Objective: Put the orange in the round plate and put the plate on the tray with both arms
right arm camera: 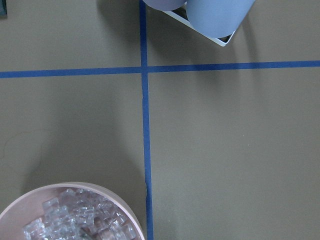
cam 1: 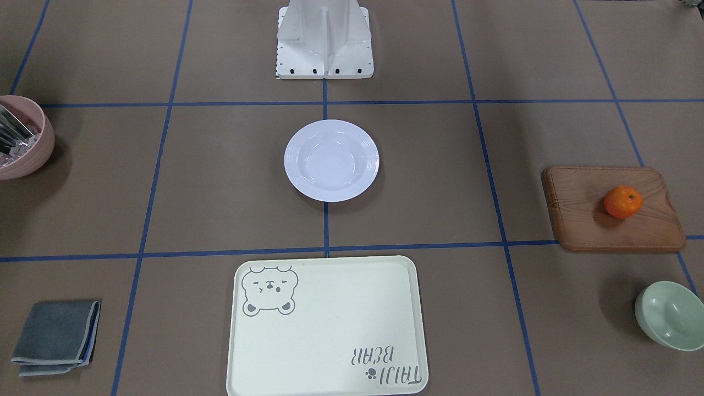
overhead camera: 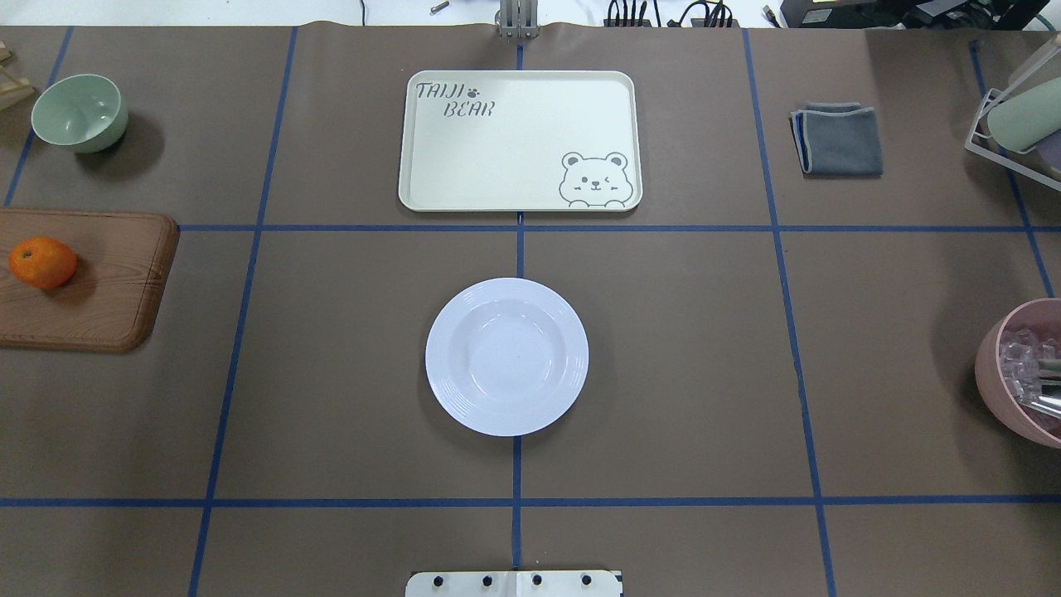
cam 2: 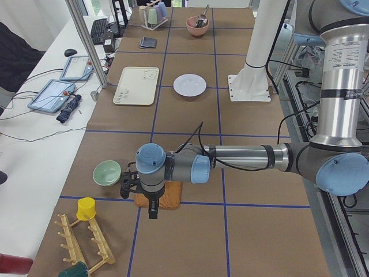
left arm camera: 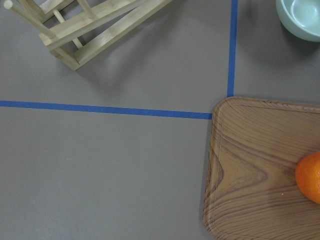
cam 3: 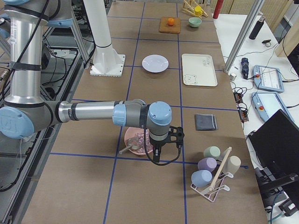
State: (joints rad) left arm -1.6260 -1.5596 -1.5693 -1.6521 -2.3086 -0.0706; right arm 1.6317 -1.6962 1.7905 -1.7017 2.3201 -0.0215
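Sitting on grained wooden board (cam 1: 577,201), round orange (cam 1: 622,202), glossy ridged plate (cam 1: 331,160)

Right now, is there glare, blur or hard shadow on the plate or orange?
Overhead exterior: the round plate shows mild highlights, with a soft shadow at its right. Exterior front-facing: the orange is sharp, its shadow soft on the wooden board. Left wrist: sharp, orange cropped.

orange (left arm camera: 310,176) cut at edge, pink bowl (right arm camera: 72,185) cropped, L gripper (cam 2: 152,213), R gripper (cam 3: 156,158) unclear
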